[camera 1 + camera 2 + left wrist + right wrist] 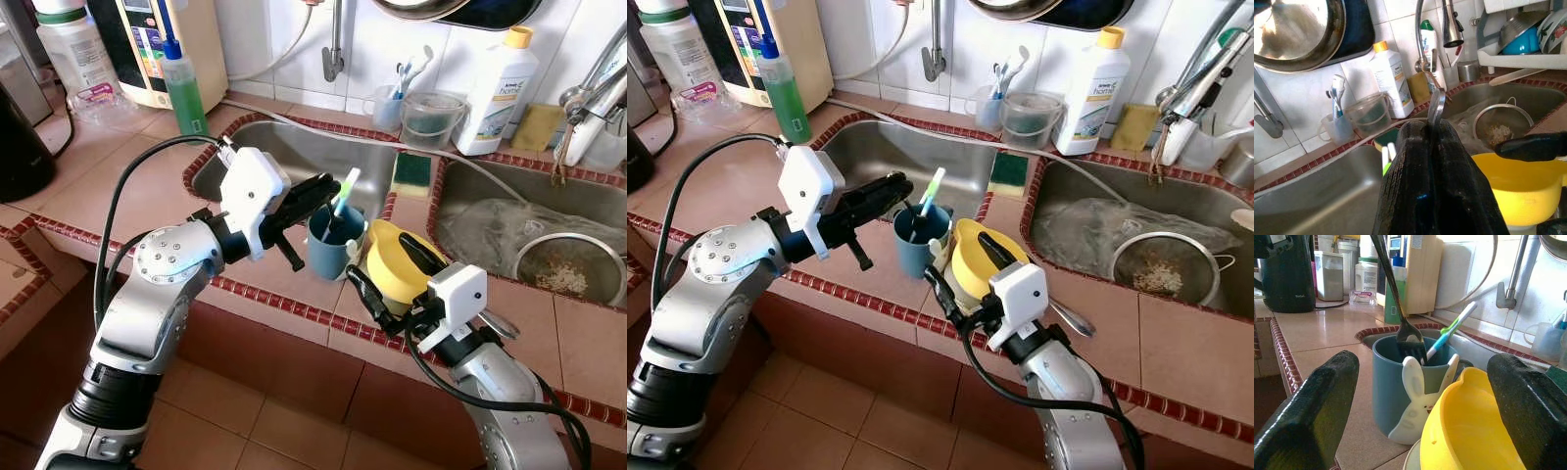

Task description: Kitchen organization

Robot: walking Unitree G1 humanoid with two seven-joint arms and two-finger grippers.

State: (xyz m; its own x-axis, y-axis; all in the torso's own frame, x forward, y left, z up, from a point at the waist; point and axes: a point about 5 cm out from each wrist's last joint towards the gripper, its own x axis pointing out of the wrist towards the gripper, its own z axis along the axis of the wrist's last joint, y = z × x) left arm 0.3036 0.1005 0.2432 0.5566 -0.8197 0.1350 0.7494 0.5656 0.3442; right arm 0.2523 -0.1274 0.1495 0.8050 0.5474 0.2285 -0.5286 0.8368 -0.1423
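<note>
Tiled counter [118,166] with two sinks, one blue mug [331,247] holding two toothbrushes [343,189] beside one yellow bowl [394,262]; left gripper [1432,147] clamped on fork [1409,340] tines-down in mug; right gripper [1422,401] spread wide around bowl.

Home kitchen, tiled counter [118,166], double steel sink [294,147], dish soap [183,90], wall tap [334,59]
</note>
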